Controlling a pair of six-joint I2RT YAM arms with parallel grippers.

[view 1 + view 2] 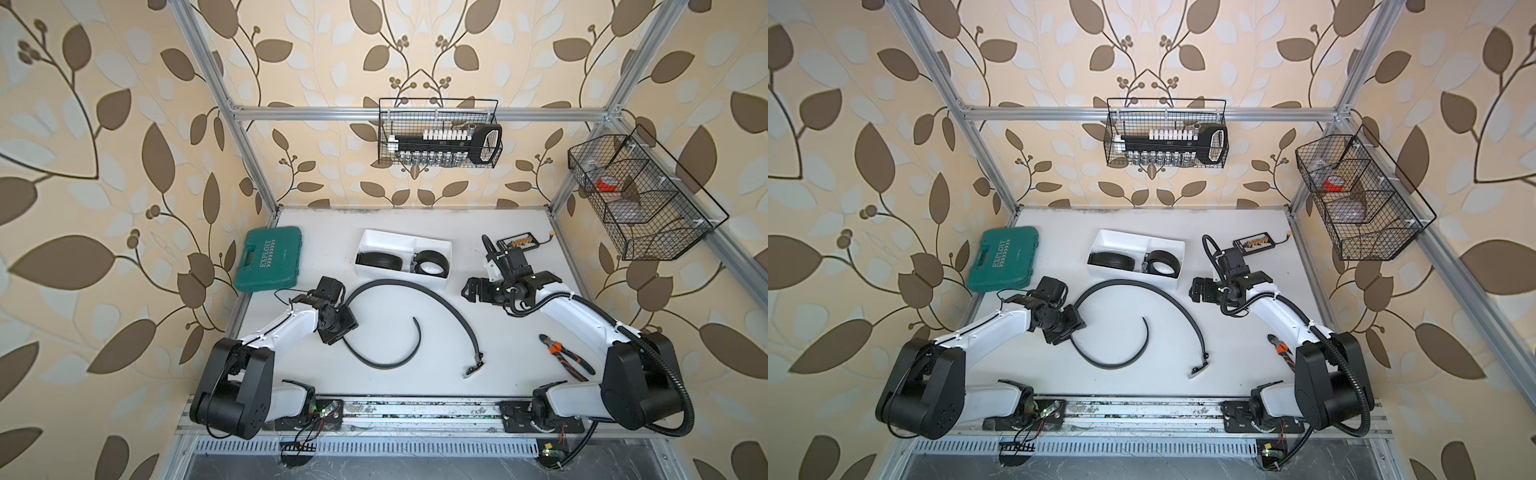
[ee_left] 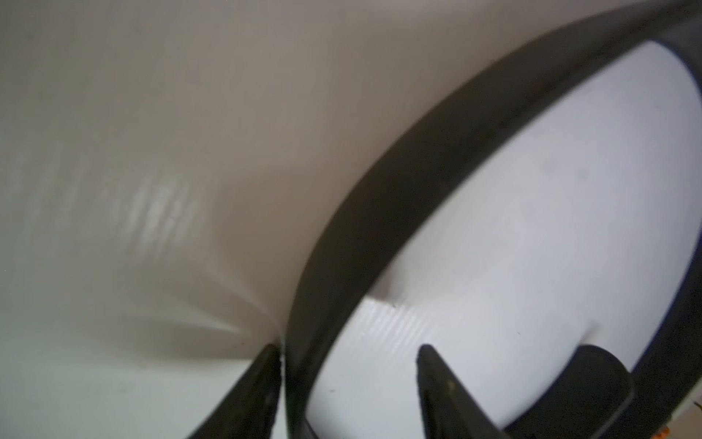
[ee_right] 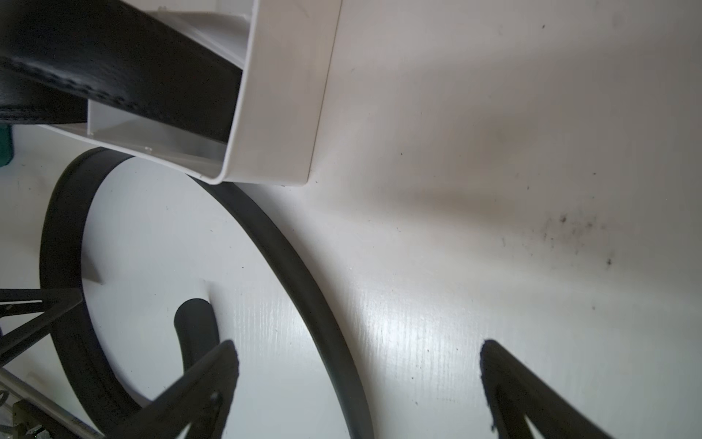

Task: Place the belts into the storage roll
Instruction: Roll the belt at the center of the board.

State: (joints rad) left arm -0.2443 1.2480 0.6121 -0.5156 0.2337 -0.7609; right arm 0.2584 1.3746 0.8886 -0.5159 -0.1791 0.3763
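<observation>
A loose black belt (image 1: 386,282) (image 1: 1121,281) lies in a wide spiral on the white table, its buckle (image 1: 473,368) toward the front. The storage roll, a white tray (image 1: 395,243) (image 1: 1133,243), holds two coiled belts (image 1: 365,258) (image 1: 442,262). My left gripper (image 2: 348,349) is open and low at the spiral's left bend. The strap (image 2: 399,190) stands on edge between its jaws, against one finger. My right gripper (image 3: 359,344) (image 1: 469,293) is open and hangs just right of the tray (image 3: 285,95), above the strap (image 3: 304,273), holding nothing.
A green tool case (image 1: 268,259) lies at the back left. Orange-handled pliers (image 1: 565,355) lie by the right arm's base. A small black device (image 1: 519,241) sits behind the right gripper. Wire baskets (image 1: 438,133) (image 1: 640,195) hang on the back and right frame.
</observation>
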